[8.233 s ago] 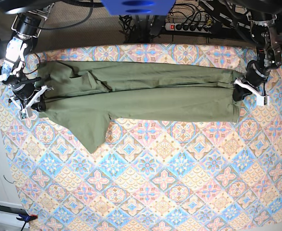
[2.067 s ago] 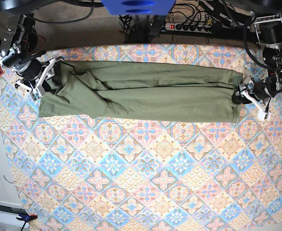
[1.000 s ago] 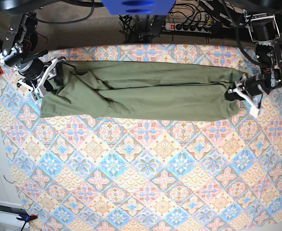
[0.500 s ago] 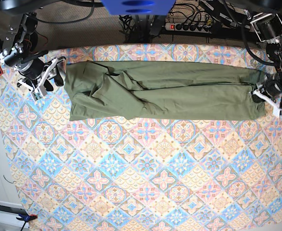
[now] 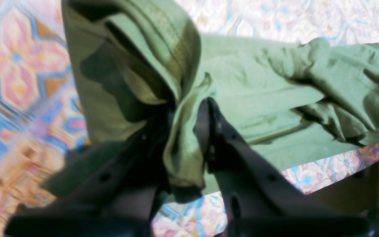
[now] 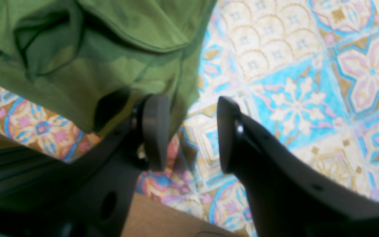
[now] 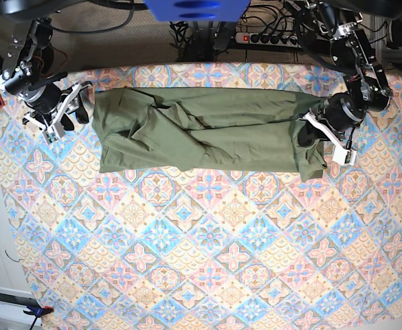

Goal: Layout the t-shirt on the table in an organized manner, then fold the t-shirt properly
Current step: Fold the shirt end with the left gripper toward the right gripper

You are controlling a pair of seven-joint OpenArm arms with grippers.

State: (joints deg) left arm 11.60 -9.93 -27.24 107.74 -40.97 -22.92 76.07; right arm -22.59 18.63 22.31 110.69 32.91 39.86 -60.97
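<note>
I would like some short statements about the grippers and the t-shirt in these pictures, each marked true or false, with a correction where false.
1. The left gripper is clamped on a bunch of the t-shirt. True.
2. The right gripper holds the shirt's edge between its jaws. False: its jaws stand open with only the table showing between them; the shirt lies beside one finger.
3. The shirt lies as a long band across the far part of the table. True.
4. The shirt hangs over the near edge of the table. False: it lies well inside the patterned cloth.
5. A sleeve sticks out toward the camera in the base view. False: no sleeve sticks out.
</note>
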